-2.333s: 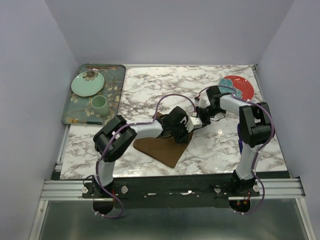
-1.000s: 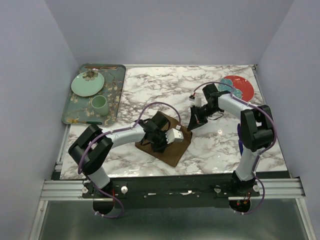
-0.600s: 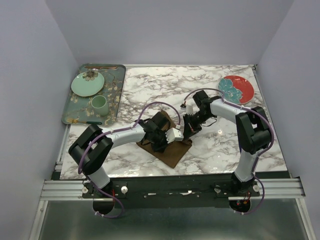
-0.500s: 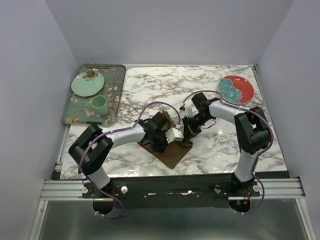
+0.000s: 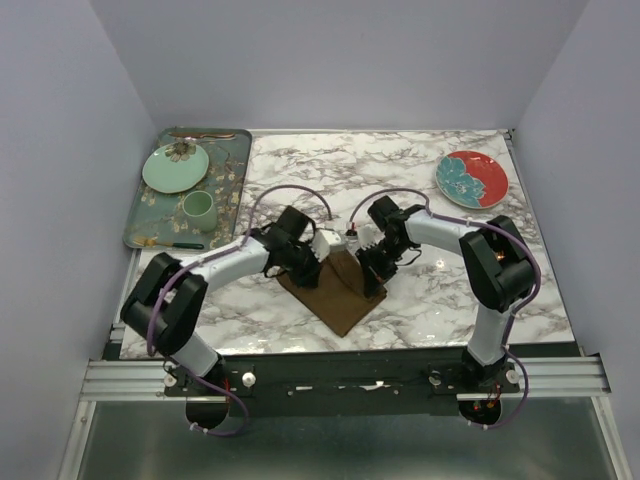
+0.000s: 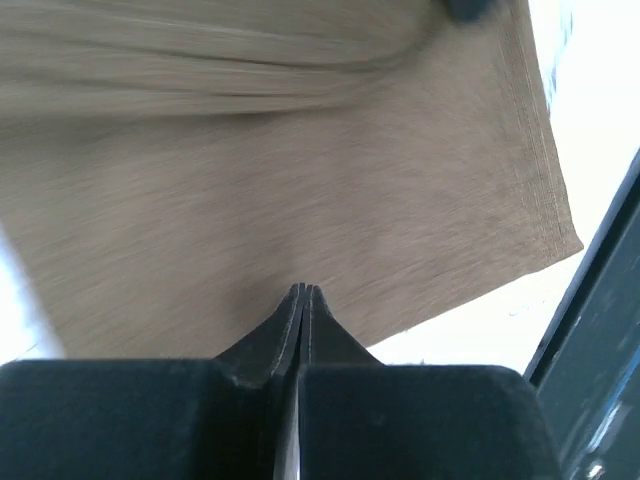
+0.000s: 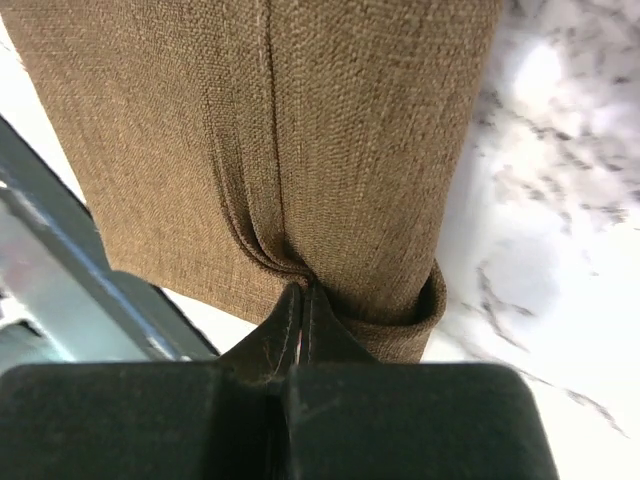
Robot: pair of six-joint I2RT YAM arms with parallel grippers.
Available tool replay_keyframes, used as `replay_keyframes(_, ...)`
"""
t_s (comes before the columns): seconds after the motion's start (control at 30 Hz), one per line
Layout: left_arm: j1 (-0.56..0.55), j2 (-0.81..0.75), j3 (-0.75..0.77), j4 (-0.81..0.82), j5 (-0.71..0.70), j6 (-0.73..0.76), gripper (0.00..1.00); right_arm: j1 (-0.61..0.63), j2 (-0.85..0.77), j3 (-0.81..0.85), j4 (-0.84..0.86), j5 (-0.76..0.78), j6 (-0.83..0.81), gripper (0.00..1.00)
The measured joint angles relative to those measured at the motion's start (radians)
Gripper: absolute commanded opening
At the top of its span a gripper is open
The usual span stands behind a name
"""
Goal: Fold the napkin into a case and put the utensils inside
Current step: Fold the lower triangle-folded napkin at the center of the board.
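The brown napkin (image 5: 335,300) lies on the marble near the front, its right side lifted and turned over leftward. My right gripper (image 5: 362,262) is shut on that doubled edge; in the right wrist view the cloth (image 7: 330,130) puckers into the closed tips (image 7: 305,287). My left gripper (image 5: 322,247) is over the napkin's left part. Its jaws (image 6: 303,290) are shut, moving just above the cloth (image 6: 300,180) with no fabric seen between them. The utensils lie on the tray: a copper stick (image 5: 203,134) at the far rim and a dark slim one (image 5: 180,245) at the near rim.
The floral tray (image 5: 228,180) at the far left also holds a green plate (image 5: 175,167) and a green cup (image 5: 198,207). A red plate (image 5: 472,178) sits at the far right. The dark frame rail runs along the table's near edge.
My right gripper has carried the napkin's right edge leftward and nearer, folding it over. My left gripper has moved leftward from the napkin's middle to its left part.
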Motion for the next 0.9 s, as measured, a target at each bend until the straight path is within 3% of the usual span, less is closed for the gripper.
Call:
replay_keyframes(0.2, 0.239, -0.239, -0.024, 0.094, 0.035, -0.183, 0.31, 0.000, 0.000, 0.047, -0.027, 0.087, -0.116, 0.01)
replay_keyframes(0.3, 0.287, -0.275, 0.006, 0.111, 0.023, -0.251, 0.36, 0.006, 0.000, 0.068, -0.028, 0.130, -0.187, 0.01)
replay_keyframes(0.6, 0.320, -0.082, 0.213, 0.060, -0.037, -0.364, 0.41, 0.060, -0.053, 0.031, 0.007, 0.212, -0.343, 0.01)
replay_keyframes(0.9, 0.317, 0.113, 0.377, 0.034, -0.038, -0.436, 0.43, 0.072, -0.080, 0.004, 0.034, 0.241, -0.385, 0.01)
